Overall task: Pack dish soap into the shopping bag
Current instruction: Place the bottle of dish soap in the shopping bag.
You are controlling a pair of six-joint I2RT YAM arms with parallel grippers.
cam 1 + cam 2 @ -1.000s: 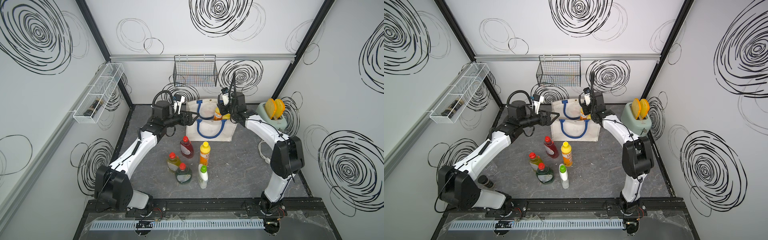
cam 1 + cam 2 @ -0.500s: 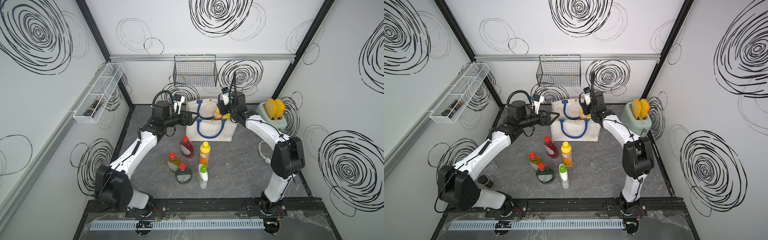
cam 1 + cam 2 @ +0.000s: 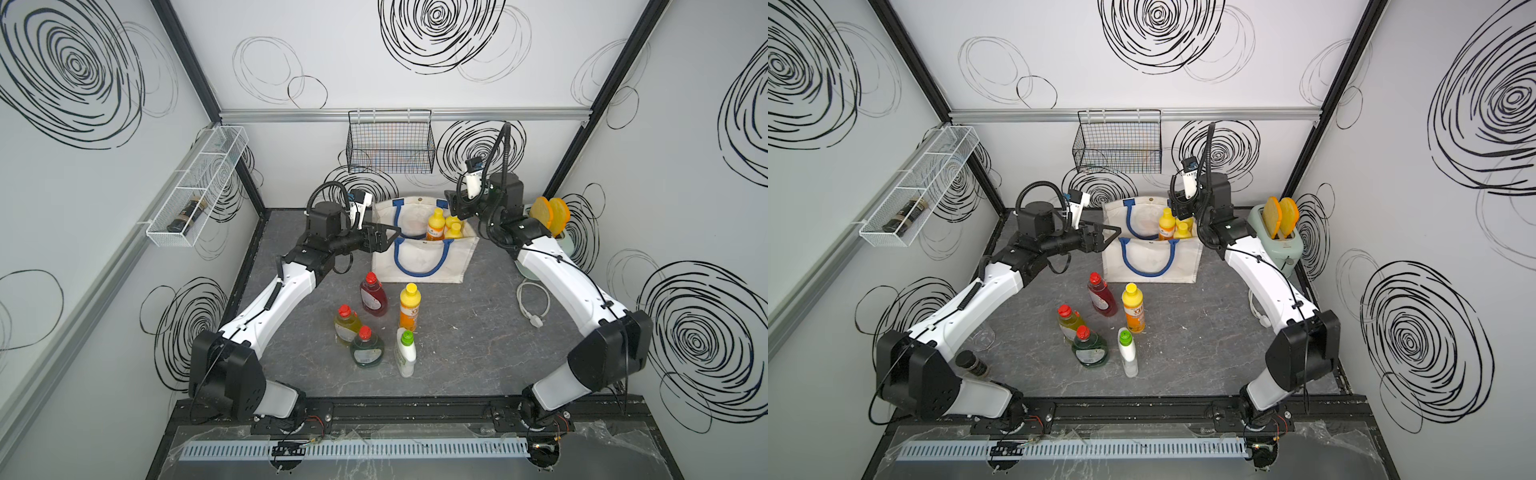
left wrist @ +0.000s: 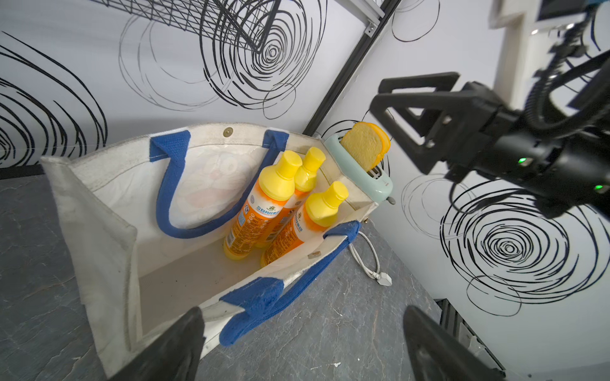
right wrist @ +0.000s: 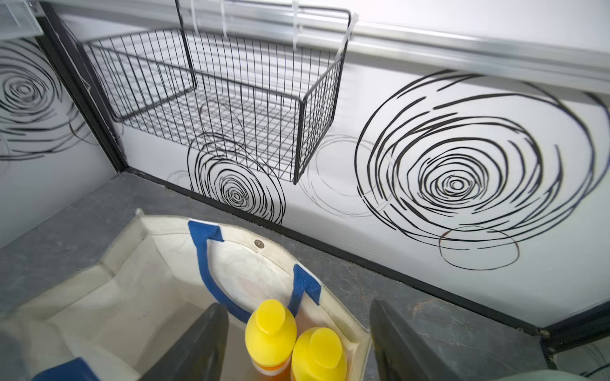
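Observation:
The white shopping bag (image 3: 424,259) (image 3: 1154,266) with blue handles stands open at the back of the table. Three orange dish soap bottles (image 3: 435,226) (image 4: 264,204) (image 5: 270,330) with yellow caps lean together at its right end. My right gripper (image 3: 453,208) (image 5: 297,308) hangs open just above them, its fingers clear of the caps. My left gripper (image 3: 388,237) (image 4: 302,316) is wide open and empty at the bag's left rim. On the table in front stand an orange bottle (image 3: 409,307), three red-capped bottles (image 3: 372,291) and a white green-capped bottle (image 3: 405,351).
A mint toaster (image 3: 548,220) with bread slices stands right of the bag, with a white cable (image 3: 532,303) lying in front of it. A black wire basket (image 3: 388,145) hangs on the back wall. A white wire shelf (image 3: 195,195) is on the left wall. A dark jar (image 3: 971,363) lies by the left arm's base.
My right gripper's jaws have spread apart above the bag, letting go of an orange bottle that now leans with the others. The left arm has not moved.

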